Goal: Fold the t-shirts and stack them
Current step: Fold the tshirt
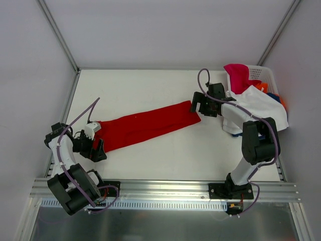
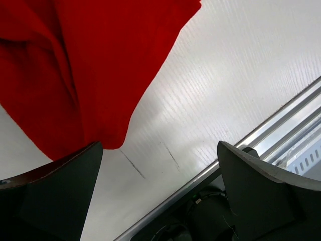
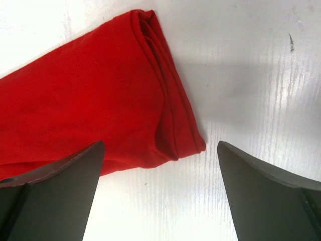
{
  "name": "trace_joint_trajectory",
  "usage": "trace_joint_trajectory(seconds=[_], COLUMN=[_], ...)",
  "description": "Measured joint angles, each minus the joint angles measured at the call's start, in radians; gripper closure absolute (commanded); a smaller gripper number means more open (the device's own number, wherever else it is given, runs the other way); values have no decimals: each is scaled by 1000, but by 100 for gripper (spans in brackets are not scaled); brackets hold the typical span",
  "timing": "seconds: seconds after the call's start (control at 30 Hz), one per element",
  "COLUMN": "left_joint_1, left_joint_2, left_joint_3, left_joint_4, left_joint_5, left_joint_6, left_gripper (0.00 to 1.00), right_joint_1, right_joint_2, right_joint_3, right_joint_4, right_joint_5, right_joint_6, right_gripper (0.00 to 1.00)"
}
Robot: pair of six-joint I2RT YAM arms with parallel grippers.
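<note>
Left pincer (image 2: pixel 158 145), right pincer (image 3: pixel 160 145) wide beside t-shirt (image 1: pixel 145 125)

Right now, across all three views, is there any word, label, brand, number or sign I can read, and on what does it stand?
None can be read.
The red t-shirt is plain, with no print or tag showing.
The white basket and the other t-shirts carry no lettering.
The left gripper and right gripper show no legible marking.
The table has only faint scuffs, no writing.

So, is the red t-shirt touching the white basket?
Apart. The top view shows the red t-shirt ending well short, with bare table between it and the white basket.
</note>
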Motion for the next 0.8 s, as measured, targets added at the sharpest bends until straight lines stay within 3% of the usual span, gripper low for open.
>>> trace_joint_trajectory(seconds=[0.13,0.3,0.33,0.37,0.4,0.5,0.53,0.6,0.63,0.73,0.8], left_joint_1=[53,103,109,109,109,109,109,108,108,109,108], left_joint_2=[0,6,11,17,25,54,68,113,147,243,312], left_joint_3=[9,146,182,218,248,298,304,309,309,310,311], left_joint_4=[-6,-16,-16,-15,-11,-7,-9,-12,-12,-13,-10], left_joint_5=[-4,32,54,76,104,195,227,281,305,340,351], left_joint_6=[11,-19,-37,-56,-78,-132,-148,-174,-185,-201,-202], left_gripper=[1,1,1,1,7,22,39,58,76,100,100], right_joint_1=[0,8,13,21,30,64,77,107,119,152,166], right_joint_2=[-43,-99,-109,-118,-124,-123,-117,-89,-69,-10,22], right_joint_3=[-19,-35,-35,-35,-35,-21,-5,51,86,166,188], right_joint_4=[-1,-1,0,2,2,-2,-11,-26,-26,-18,-13], right_joint_5=[-1,-5,-6,-9,-13,-29,-33,-38,-40,-44,-46], right_joint_6=[0,3,3,4,6,6,10,21,26,30,33], right_gripper=[1,0,3,13,24,79,99,99,99,99,100])
